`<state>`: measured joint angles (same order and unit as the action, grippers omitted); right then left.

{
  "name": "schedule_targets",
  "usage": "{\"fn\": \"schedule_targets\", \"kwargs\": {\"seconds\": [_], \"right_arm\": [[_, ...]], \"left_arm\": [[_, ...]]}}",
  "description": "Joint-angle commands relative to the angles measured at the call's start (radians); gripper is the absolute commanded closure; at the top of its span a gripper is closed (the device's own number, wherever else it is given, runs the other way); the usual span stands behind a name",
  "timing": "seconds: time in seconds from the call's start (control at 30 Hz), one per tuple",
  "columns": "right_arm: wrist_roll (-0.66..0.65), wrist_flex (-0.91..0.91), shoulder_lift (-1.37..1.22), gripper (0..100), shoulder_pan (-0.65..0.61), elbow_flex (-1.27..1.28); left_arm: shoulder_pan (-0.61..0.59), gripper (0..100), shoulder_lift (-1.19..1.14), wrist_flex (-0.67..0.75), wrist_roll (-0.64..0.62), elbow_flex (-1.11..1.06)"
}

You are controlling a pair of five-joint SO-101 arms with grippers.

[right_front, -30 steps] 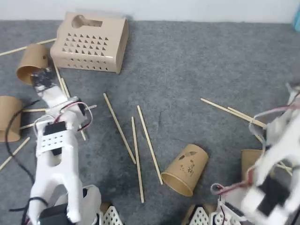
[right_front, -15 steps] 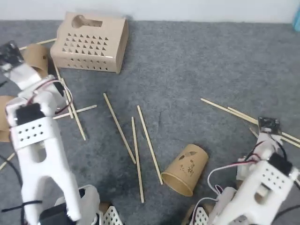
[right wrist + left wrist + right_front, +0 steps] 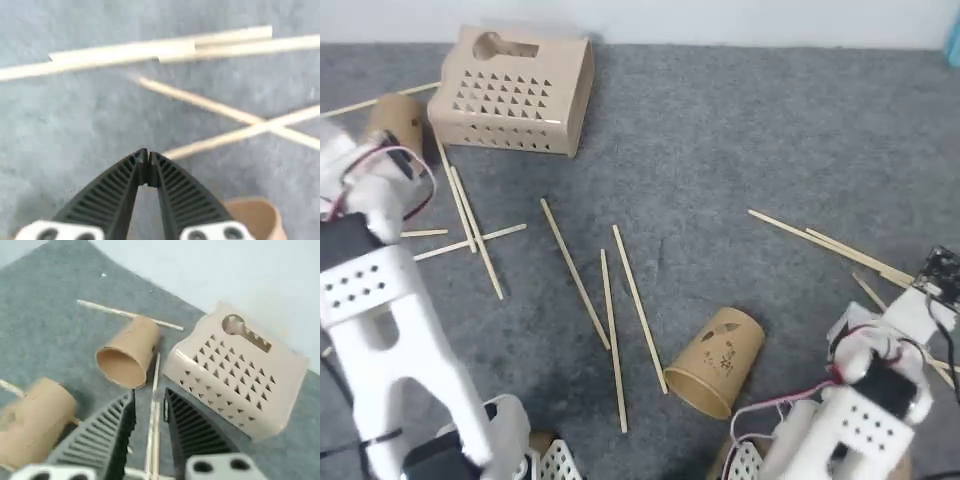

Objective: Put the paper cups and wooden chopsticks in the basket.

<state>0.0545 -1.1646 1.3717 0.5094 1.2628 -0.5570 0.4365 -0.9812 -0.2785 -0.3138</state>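
Note:
The beige basket (image 3: 510, 90) (image 3: 235, 365) lies on its side at the back left. A paper cup (image 3: 395, 120) (image 3: 127, 357) lies beside it, mouth toward my left gripper (image 3: 149, 395). That gripper hovers open by a narrow gap, holding nothing, over a chopstick (image 3: 156, 375) on the carpet. A second cup (image 3: 35, 420) lies nearer to it. A third cup (image 3: 718, 360) lies front centre. My right gripper (image 3: 145, 152) is shut and empty above crossed chopsticks (image 3: 200, 102) at the right, with a cup rim (image 3: 255, 215) beside it.
Several loose chopsticks (image 3: 610, 320) lie on the grey carpet in the middle, with more at the left (image 3: 470, 225) and right (image 3: 820, 243). The left arm (image 3: 370, 290) stands at the left edge, the right arm (image 3: 870, 400) at the front right corner.
The left arm has swung left, away from the chopsticks by the basket, toward the table's left edge. The right arm has shifted and now points at the chopsticks on the right.

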Motion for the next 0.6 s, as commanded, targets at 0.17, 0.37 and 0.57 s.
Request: {"fn": "schedule_targets", "kwargs": {"seconds": [0.17, 0.37, 0.57], "right_arm": [[0.017, -0.041, 0.124, 99.2, -0.050, -0.002], [0.026, 0.030, 0.134, 99.2, -0.050, 0.118], [0.026, 0.048, 0.134, 99.2, -0.054, 0.132]], "left_arm": [[-0.021, 91, -0.354, -0.153, -0.009, 0.440], [-0.015, 91, -0.651, -0.190, -0.009, 0.791], [-0.015, 91, -0.994, -0.216, -0.011, 1.178]]}}
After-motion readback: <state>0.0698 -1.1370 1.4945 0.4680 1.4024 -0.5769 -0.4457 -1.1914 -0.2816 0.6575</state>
